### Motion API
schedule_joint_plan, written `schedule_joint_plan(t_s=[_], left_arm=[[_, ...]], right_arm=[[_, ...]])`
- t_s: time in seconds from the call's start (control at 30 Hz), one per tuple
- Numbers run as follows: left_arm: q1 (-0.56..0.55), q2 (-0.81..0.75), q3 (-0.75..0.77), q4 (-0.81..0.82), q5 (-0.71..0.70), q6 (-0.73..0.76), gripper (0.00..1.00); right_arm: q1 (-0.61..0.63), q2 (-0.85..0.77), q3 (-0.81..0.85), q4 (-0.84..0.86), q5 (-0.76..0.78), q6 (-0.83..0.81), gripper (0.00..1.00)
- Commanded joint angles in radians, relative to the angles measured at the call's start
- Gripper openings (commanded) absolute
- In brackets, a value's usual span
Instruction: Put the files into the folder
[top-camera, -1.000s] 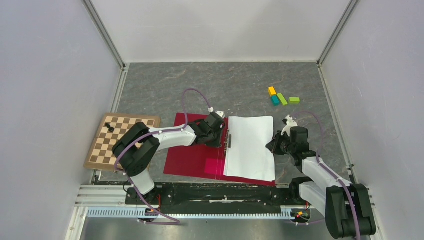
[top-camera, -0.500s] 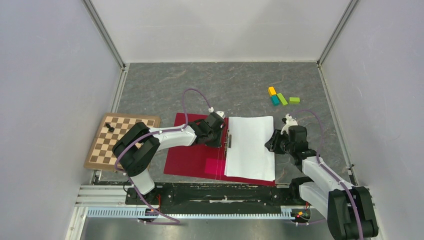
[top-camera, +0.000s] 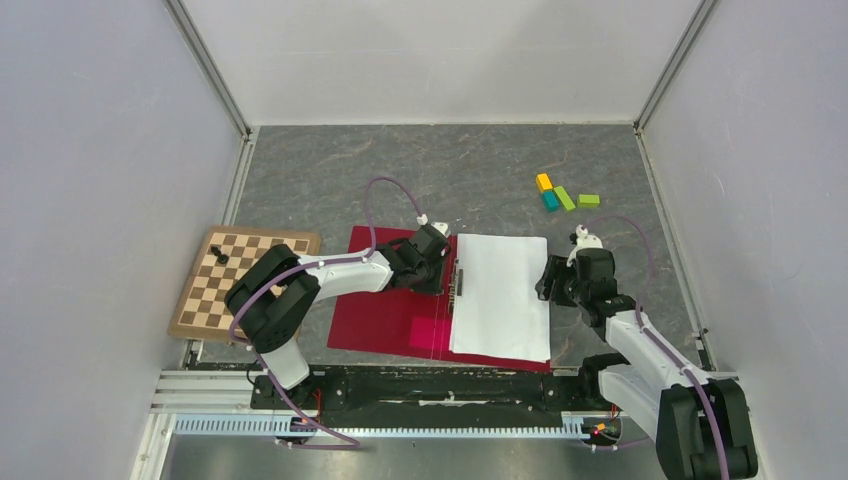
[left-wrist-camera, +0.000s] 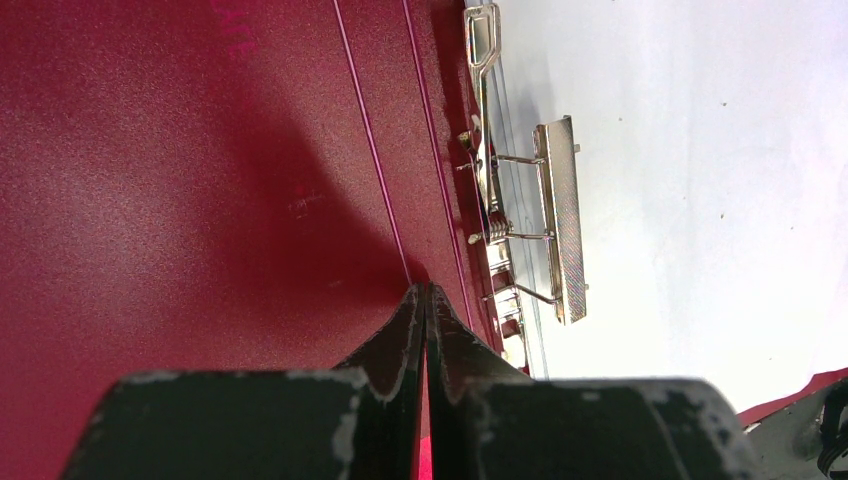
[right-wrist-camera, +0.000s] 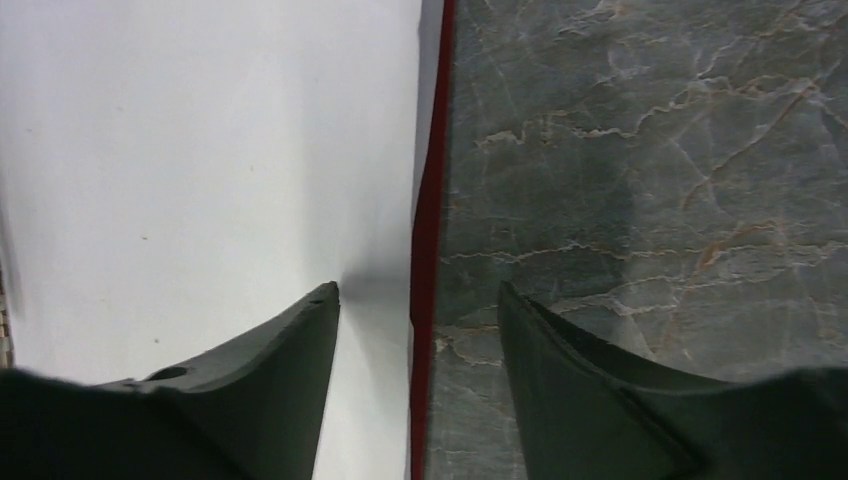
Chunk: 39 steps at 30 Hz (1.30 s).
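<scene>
The crimson folder (top-camera: 380, 310) lies open on the table, with a pink square (top-camera: 432, 332) on its left half. White files (top-camera: 500, 295) lie flat over its right half, beside the metal clip (top-camera: 460, 281). My left gripper (top-camera: 445, 270) is shut, its tips pressed on the red cover (left-wrist-camera: 200, 180) just left of the clip (left-wrist-camera: 560, 215). Nothing is between its fingers. My right gripper (top-camera: 548, 285) stands open at the right edge of the files. One finger is over the paper (right-wrist-camera: 200, 150) and the other over the table. The folder's thin red edge (right-wrist-camera: 432, 200) runs between them.
A wooden chessboard (top-camera: 243, 283) with one dark piece (top-camera: 222, 256) lies left of the folder. Coloured blocks (top-camera: 565, 195) sit at the back right. Enclosure walls close in both sides and the back. A metal rail (top-camera: 430, 385) runs along the near edge.
My right gripper has opened and let go of the files' right edge. The sheets, bulged at that edge before, now lie flat. The left arm has not moved.
</scene>
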Motion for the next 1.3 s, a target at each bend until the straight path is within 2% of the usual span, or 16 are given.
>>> schedule_joint_plan(t_s=[0.0, 0.07, 0.23, 0.33, 0.93, 1.27], left_arm=[[0.004, 0.014, 0.032, 0.007, 0.003, -0.017, 0.06], [0.005, 0.015, 0.032, 0.007, 0.003, -0.017, 0.06], [0.004, 0.017, 0.036, 0.008, 0.006, -0.016, 0.05], [0.004, 0.016, 0.035, 0.006, 0.006, -0.016, 0.06], [0.004, 0.022, 0.035, 0.018, 0.012, -0.022, 0.05], [0.004, 0.015, 0.029, 0.019, 0.011, -0.021, 0.05]], right_arm=[[0.019, -0.023, 0.036, -0.063, 0.068, 0.005, 0.55], [0.05, -0.023, 0.047, -0.074, 0.11, 0.015, 0.46], [0.1, -0.001, 0.046, -0.068, 0.139, 0.037, 0.38], [0.123, -0.004, 0.046, -0.065, 0.147, 0.05, 0.37], [0.184, -0.001, 0.073, -0.061, 0.173, 0.06, 0.36], [0.186, -0.014, 0.111, -0.085, 0.197, 0.048, 0.49]])
